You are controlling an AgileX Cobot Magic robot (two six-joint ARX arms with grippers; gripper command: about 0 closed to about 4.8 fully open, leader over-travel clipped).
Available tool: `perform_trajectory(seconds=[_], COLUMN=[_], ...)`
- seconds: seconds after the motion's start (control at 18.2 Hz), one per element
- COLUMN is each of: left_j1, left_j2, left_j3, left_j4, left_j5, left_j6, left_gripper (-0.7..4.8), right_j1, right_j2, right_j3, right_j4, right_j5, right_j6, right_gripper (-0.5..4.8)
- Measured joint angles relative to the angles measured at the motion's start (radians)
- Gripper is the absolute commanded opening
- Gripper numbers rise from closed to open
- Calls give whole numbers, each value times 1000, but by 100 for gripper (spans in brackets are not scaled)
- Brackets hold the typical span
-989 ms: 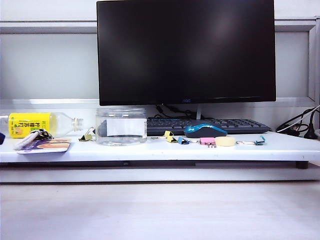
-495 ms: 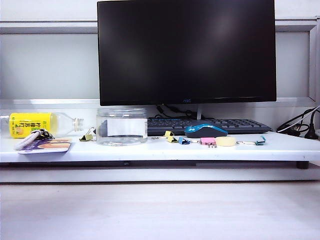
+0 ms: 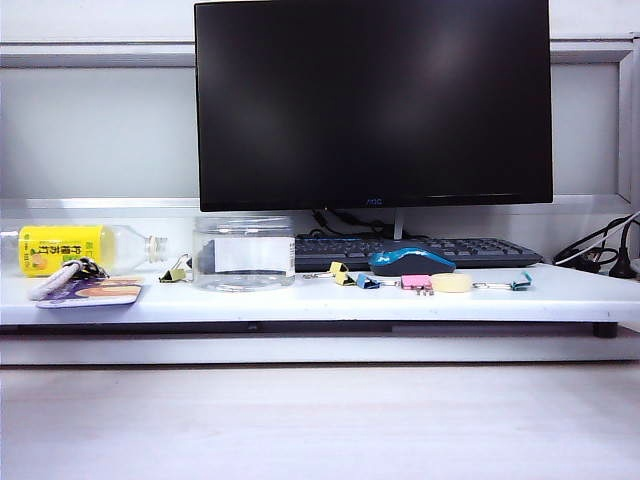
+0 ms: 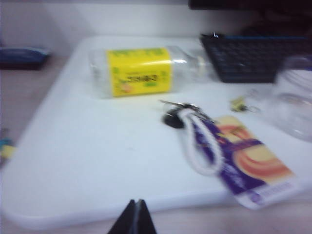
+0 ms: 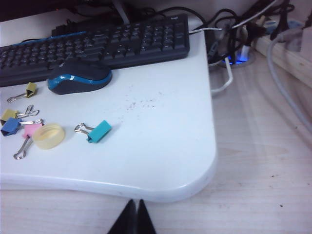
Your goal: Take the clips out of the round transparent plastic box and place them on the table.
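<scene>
Standing on the table (image 3: 300, 300), the round transparent plastic box (image 3: 243, 252) looks empty from here, and the clips lie outside it: one pale-yellow clip (image 4: 239, 103) just beside the box, another (image 3: 338, 272) on its other side, near the mouse (image 5: 79, 78). I judge the task is finished or nearly so. The left gripper (image 4: 135, 217) hangs off the table's front edge with its jaws pressed together and empty; the box is ahead of it and to one side. The right gripper (image 5: 132, 217) waits the same way, closed on nothing, before the other end. If any clip remains inside, the next move needs opened jaws and a reach down into the box.
</scene>
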Motion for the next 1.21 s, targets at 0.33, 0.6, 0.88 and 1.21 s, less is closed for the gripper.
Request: perform_trajectory(seconds=[0.33, 0.6, 0.88, 1.21], left_j1=[19, 19, 19, 19], left_j2=[0, 0, 0, 0], left_j3=[0, 0, 0, 0], left_j4=[1, 1, 1, 1], left_j5=[0, 0, 0, 0], left_j6=[0, 0, 0, 0], left_gripper=[-6, -6, -6, -5], right_j1=[2, 2, 1, 0], right_j2=[0, 0, 0, 0], right_j3=[0, 0, 0, 0], right_j4=[1, 1, 1, 1], right_j5=[1, 1, 1, 1], right_j6=[0, 0, 0, 0], right_gripper=[-6, -6, -6, -6])
